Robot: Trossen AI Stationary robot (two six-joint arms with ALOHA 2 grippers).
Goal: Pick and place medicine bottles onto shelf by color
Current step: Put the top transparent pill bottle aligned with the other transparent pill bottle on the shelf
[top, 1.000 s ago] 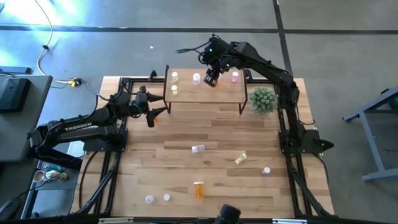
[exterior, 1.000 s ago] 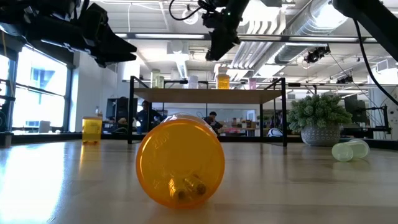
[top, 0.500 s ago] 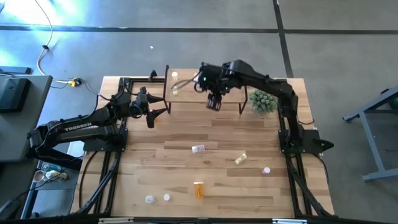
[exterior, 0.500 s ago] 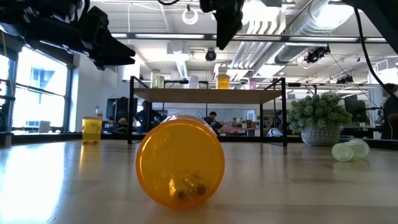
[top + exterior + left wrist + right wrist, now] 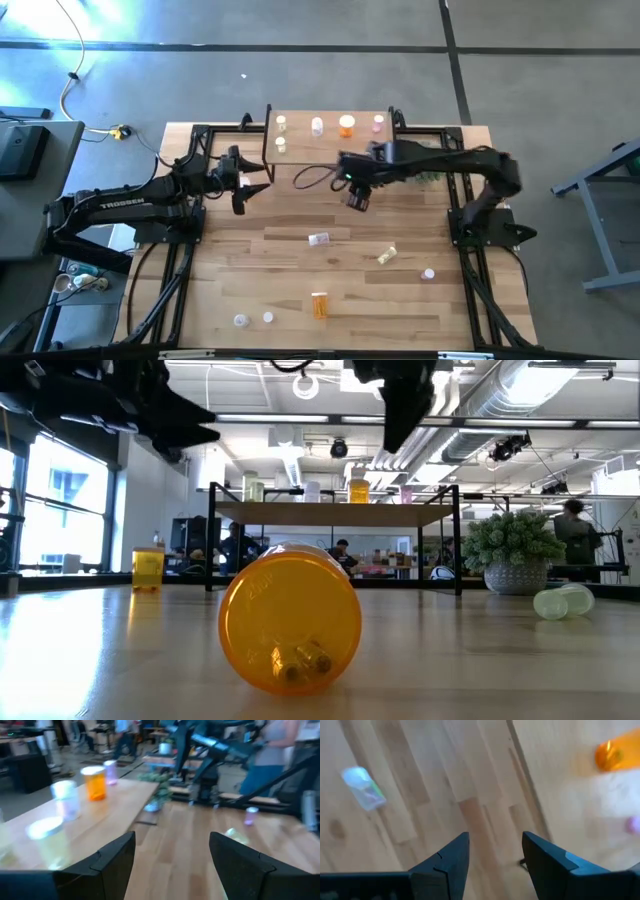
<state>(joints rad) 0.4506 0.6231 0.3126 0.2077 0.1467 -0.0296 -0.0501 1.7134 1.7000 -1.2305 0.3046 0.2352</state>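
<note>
Right gripper [image 5: 357,199] hangs with fingers apart and empty over the table's middle, just near of the shelf [image 5: 330,146]. Loose bottles lie nearer; the clear bottle [image 5: 318,238] on its side could roll if nudged off-centre.

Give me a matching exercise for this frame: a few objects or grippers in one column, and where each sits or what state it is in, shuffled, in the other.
Things:
1. orange bottle
2. second orange bottle
3. right gripper
4. left gripper

Places or states:
A. lying on its side on the tabletop, near the front edge
B. empty, jaws open, over the table just in front of the shelf
C. standing upright on the shelf top
D. empty, jaws open, beside the shelf's left end

Pairs: 1-C, 2-A, 3-B, 4-D
</note>
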